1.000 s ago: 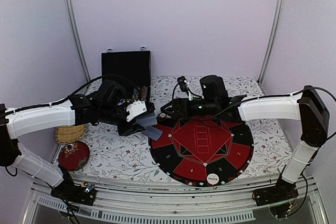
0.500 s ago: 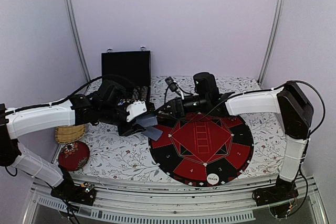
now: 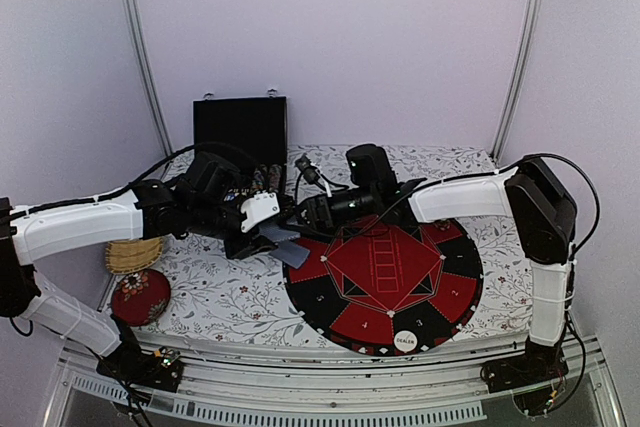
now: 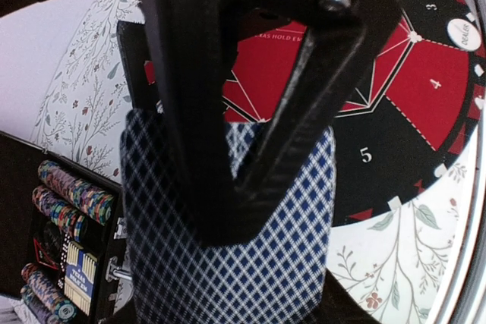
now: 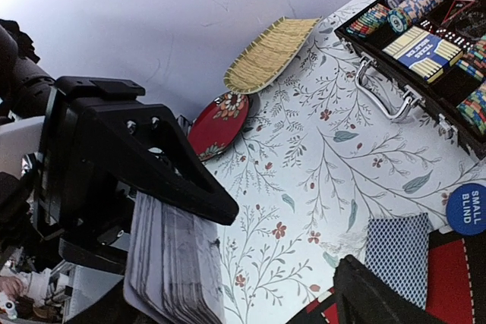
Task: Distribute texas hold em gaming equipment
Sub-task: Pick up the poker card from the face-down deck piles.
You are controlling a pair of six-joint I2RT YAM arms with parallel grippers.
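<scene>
My left gripper [image 3: 268, 239] [image 4: 228, 221] is shut on a deck of playing cards [image 4: 228, 282] with blue-and-white diamond backs, held above the table at the left edge of the round mat [image 3: 460, 287]. The deck shows edge-on in the right wrist view [image 5: 175, 271]. My right gripper [image 3: 302, 213] [image 5: 285, 240] is open and empty, close beside the deck. One card [image 5: 399, 256] lies face down at the mat's edge next to a blue SMALL BLIND button [image 5: 465, 209]. The white DEALER button [image 3: 405, 341] [image 4: 463, 33] sits on the mat's near rim.
The open black chip case [image 3: 240, 132] [image 5: 425, 43] stands at the back left with rows of striped chips [image 4: 72, 191]. A woven tray [image 3: 133, 254] [image 5: 273, 55] and a red round dish [image 3: 140, 297] [image 5: 220, 123] lie at the left.
My right arm has swung left from over the mat's far edge to just beside the deck. My left arm and the deck have stayed still.
</scene>
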